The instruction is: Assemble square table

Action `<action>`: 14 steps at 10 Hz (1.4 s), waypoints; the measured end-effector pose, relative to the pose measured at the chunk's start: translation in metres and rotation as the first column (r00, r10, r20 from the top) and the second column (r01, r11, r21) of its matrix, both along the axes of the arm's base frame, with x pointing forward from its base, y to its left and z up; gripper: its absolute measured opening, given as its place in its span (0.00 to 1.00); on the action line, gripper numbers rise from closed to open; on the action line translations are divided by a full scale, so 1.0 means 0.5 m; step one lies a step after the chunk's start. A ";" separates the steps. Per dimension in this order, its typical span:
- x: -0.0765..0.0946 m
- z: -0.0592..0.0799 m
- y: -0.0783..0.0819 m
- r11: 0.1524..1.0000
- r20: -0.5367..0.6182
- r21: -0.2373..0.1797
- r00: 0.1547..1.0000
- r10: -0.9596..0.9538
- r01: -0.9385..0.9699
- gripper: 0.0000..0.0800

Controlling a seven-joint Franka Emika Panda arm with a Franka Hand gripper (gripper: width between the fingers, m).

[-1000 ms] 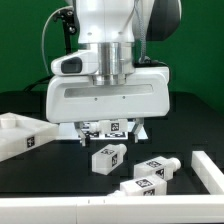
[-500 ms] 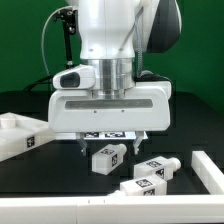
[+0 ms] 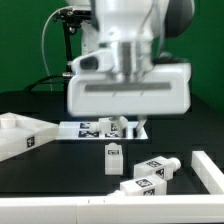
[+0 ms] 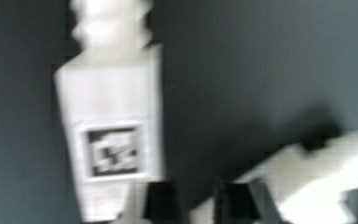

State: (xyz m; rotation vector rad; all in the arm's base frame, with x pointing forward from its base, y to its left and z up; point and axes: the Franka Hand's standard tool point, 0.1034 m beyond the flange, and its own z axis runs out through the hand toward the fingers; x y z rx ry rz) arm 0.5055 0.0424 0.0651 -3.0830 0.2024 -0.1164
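- Seemingly early: the claw (image 3: pixel 114 140) is near one leg (image 3: pixel 113 158), which lies flat.
- Other legs (image 3: pixel 155 167) lie loose beside it.
- No leg is seen fitted to the slab (image 3: pixel 14 136), so all joining probably remains.

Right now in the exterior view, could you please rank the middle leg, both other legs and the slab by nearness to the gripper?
1. Middle leg, under the gripper.
2. Rear lying leg, front lying leg, exterior view's right: too close to call.
3. Slab, exterior view's left.

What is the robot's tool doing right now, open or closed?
Tool: partly open and closing, holding nothing.
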 end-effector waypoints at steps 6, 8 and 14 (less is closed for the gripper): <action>-0.042 0.025 0.071 1.000 0.003 -0.003 1.000 0.031 -0.031 0.00; -0.017 0.014 0.017 0.998 -0.020 -0.022 0.998 0.056 -0.056 0.00; 0.010 0.001 -0.023 0.995 -0.030 -0.030 0.995 0.093 -0.093 0.63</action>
